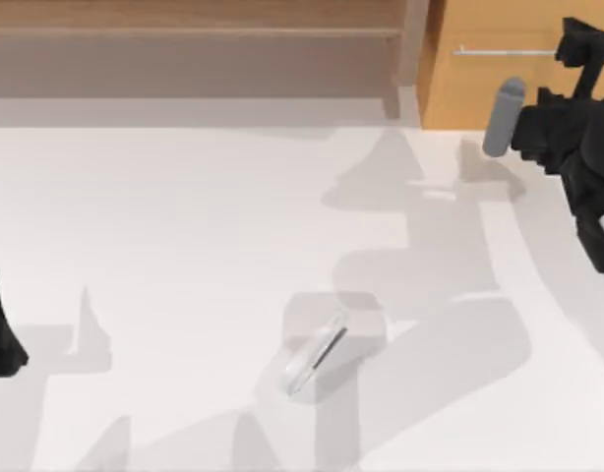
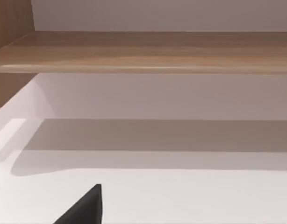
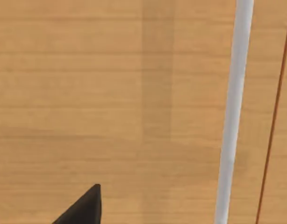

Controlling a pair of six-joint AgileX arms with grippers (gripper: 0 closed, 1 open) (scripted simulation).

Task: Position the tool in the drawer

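Right gripper [image 1: 577, 44] at the drawer [image 1: 479, 88] handle (jaws' opening unreadable), tool [image 1: 317, 356] lying apart.

Both AgileX arms are matte black and blocky; the right arm [image 1: 577, 147] carries what looks like a grey, round-ended cylinder [image 1: 503, 118].

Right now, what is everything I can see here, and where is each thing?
tool: one, silvery-grey, lying flat on the table near the front middle.
drawer: one, orange-brown wood front, far right of the table, front closed.
handle: one, thin silver bar, on the drawer front.
shelf: one, grey-brown wood, far left and middle.
cylinder: one, matte grey, in front of the drawer beside the right arm.
table: one, white.
left gripper: black, at the left edge.
right gripper: black, at the drawer handle.
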